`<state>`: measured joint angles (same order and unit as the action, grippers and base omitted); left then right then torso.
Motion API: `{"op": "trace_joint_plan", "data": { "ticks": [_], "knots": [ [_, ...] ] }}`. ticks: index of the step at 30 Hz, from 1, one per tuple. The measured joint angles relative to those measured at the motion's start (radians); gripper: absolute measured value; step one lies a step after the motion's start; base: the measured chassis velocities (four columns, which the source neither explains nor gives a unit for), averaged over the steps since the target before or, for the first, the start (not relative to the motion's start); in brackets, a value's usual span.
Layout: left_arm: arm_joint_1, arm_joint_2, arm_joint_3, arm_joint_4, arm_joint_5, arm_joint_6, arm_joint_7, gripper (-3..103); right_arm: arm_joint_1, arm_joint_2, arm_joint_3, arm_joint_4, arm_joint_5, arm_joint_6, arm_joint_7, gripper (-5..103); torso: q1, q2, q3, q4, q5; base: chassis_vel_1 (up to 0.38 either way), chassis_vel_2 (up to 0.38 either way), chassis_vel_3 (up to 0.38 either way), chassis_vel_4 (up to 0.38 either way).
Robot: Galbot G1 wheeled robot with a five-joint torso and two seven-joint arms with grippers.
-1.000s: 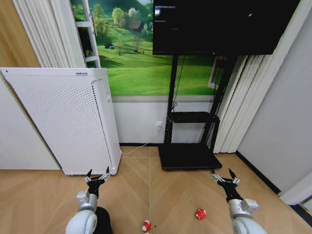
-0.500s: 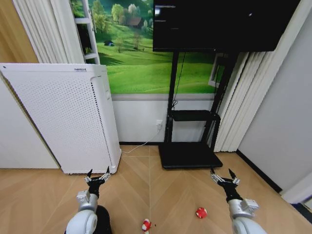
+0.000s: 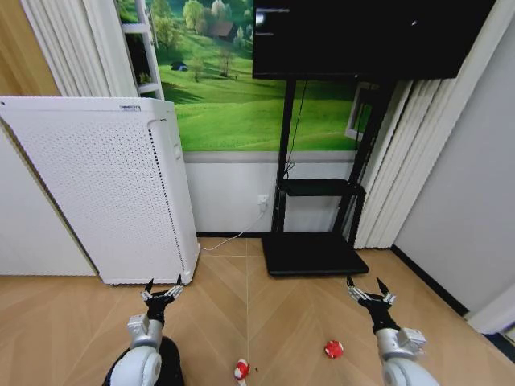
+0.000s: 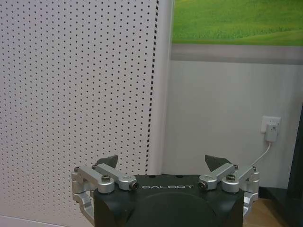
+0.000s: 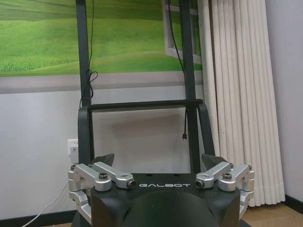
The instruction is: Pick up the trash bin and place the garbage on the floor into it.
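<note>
On the wood floor lie two pieces of garbage: a red-and-white scrap [image 3: 240, 370] near the bottom middle and a red scrap [image 3: 332, 349] to its right. The black trash bin [image 3: 171, 366] peeks out at the bottom edge, mostly hidden beneath my left arm. My left gripper [image 3: 162, 288] is open and empty above the floor, just in front of the white appliance; in its wrist view the left gripper [image 4: 162, 163] faces that appliance. My right gripper [image 3: 364, 287] is open and empty, up and right of the red scrap; the right gripper [image 5: 157, 160] faces the TV stand.
A tall white perforated appliance [image 3: 105, 185] stands on the left against the wall. A black TV stand base [image 3: 314, 255] sits ahead at centre, under a large screen [image 3: 362, 40]. A white cable runs along the floor to a wall outlet [image 3: 262, 201]. Curtains [image 3: 402, 161] hang on the right.
The whole picture has shifted slightly upward, so the camera moved. Both grippers hold the same open pose and the scraps have not moved on the floor.
</note>
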<state>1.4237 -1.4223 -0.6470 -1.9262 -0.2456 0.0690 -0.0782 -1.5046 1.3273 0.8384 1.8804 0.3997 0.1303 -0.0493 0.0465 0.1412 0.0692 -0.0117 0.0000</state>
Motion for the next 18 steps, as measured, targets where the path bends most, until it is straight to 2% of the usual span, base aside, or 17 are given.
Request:
{"op": "trace_joint_plan", "data": {
  "ticks": [7, 10, 11, 14, 15, 17, 18],
  "knots": [
    [0.008, 0.008, -0.001, -0.013, 0.024, 0.002, -0.01, 100, -0.002, -0.001, 0.001, -0.001, 0.0, 0.0, -0.001, 100, 0.0, 0.001, 0.001, 0.0, -0.0001, 0.0, 0.0, 0.0, 0.0],
    [0.036, 0.051, -0.017, -0.057, 0.035, 0.042, -0.06, 100, -0.007, -0.009, 0.01, -0.001, 0.006, 0.0, 0.0, 100, 0.0, 0.003, 0.003, -0.0002, -0.0002, 0.0, 0.0, 0.0, 0.0],
    [0.036, 0.051, -0.017, -0.057, 0.035, 0.042, -0.06, 100, -0.007, -0.009, 0.01, -0.001, 0.006, 0.0, 0.0, 100, 0.0, 0.003, 0.003, -0.0002, -0.0002, 0.0, 0.0, 0.0, 0.0],
    [0.129, 0.156, -0.061, -0.129, 0.016, 0.11, -0.148, 100, -0.009, -0.022, 0.025, -0.002, 0.024, 0.0, 0.002, 100, 0.0, 0.005, 0.004, 0.0001, -0.0001, 0.0, 0.0, 0.0, 0.0],
    [0.129, 0.156, -0.061, -0.129, 0.016, 0.11, -0.148, 100, -0.009, -0.022, 0.025, -0.002, 0.024, 0.0, 0.002, 100, 0.0, 0.005, 0.004, 0.0001, -0.0001, 0.0, 0.0, 0.0, 0.0],
    [0.233, 0.214, -0.092, -0.173, 0.008, 0.131, -0.189, 100, -0.009, -0.027, 0.028, -0.005, 0.034, 0.0, 0.004, 100, 0.001, 0.006, 0.005, 0.0003, 0.0001, 0.0, 0.0, 0.0, 0.0],
    [0.233, 0.214, -0.092, -0.173, 0.008, 0.131, -0.189, 100, -0.009, -0.027, 0.028, -0.005, 0.034, 0.0, 0.004, 100, 0.001, 0.006, 0.005, 0.0003, 0.0001, 0.0, 0.0, 0.0, 0.0]
  ]
}}
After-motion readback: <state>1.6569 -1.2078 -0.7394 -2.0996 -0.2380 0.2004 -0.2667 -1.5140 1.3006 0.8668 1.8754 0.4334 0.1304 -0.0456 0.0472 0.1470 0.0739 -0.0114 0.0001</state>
